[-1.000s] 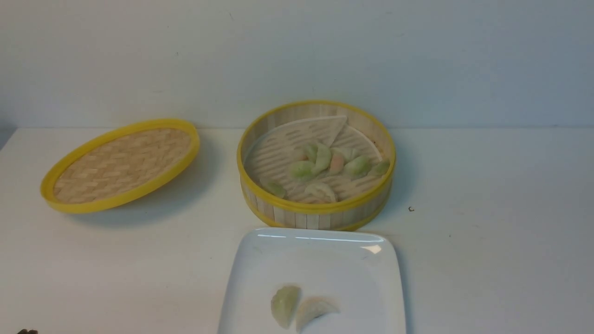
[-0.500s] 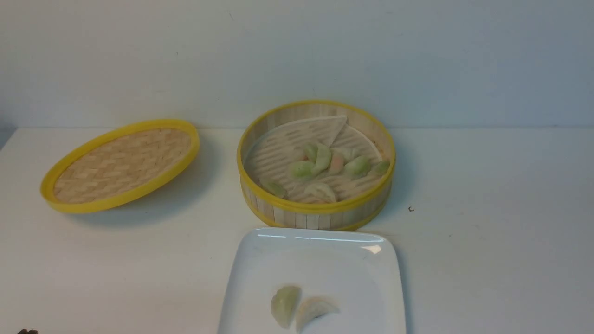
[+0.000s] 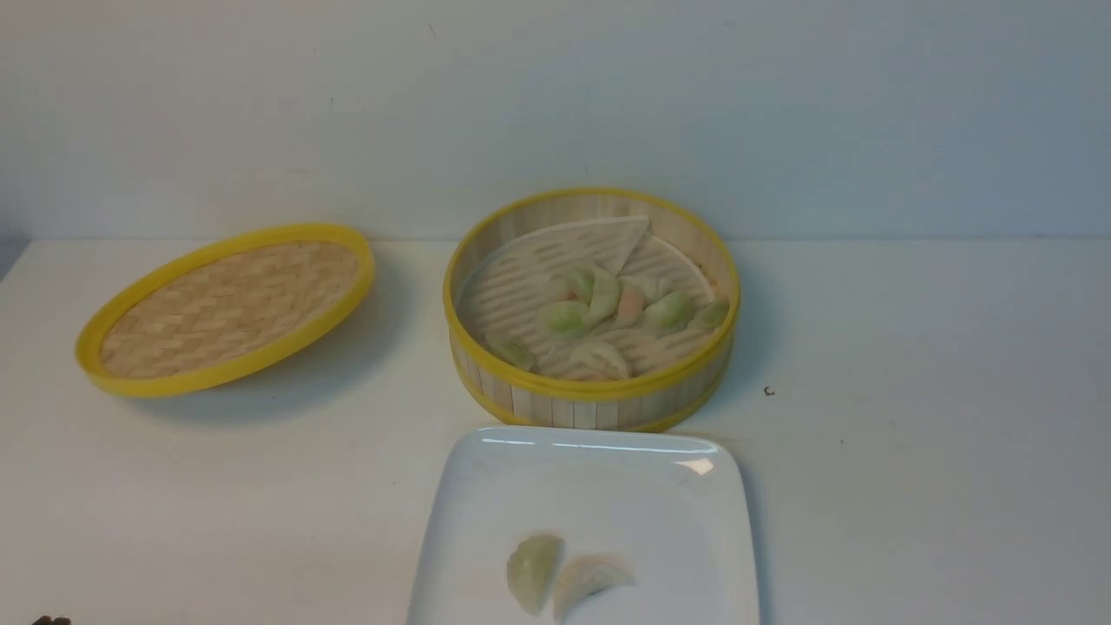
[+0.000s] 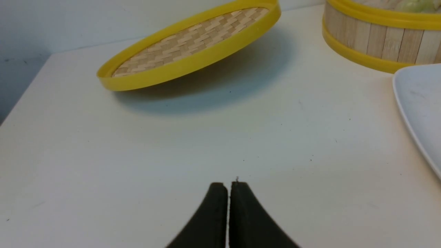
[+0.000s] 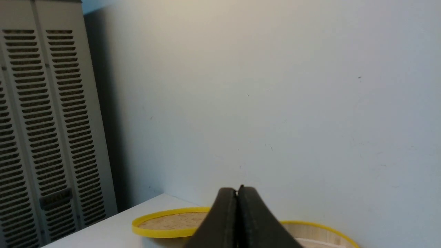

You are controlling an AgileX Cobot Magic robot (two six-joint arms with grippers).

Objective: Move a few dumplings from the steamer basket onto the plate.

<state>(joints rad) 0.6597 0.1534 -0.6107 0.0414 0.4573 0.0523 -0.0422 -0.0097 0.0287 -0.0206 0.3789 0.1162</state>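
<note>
The steamer basket [image 3: 590, 404] stands at the table's middle, its white liner partly folded back, with several green, whitish and pinkish dumplings [image 3: 599, 299] inside. In front of it lies the white plate [image 3: 686, 486], holding a pale green dumpling [image 3: 531, 571] and a whitish dumpling [image 3: 588, 580] side by side. My left gripper [image 4: 227, 185] is shut and empty, low over bare table near the front left, well short of the plate [image 4: 417, 106] and the basket [image 4: 375, 44]. My right gripper [image 5: 237, 190] is shut and empty, raised and facing the wall, with the basket's rim [image 5: 324, 231] below it.
The shallow woven lid [image 3: 230, 304] with a yellow rim lies tilted at the left of the table; the lid [image 4: 193, 48] shows in the left wrist view and the lid [image 5: 168, 224] in the right wrist view. A grey louvred cabinet [image 5: 44, 137] stands beyond the table's far left corner.
</note>
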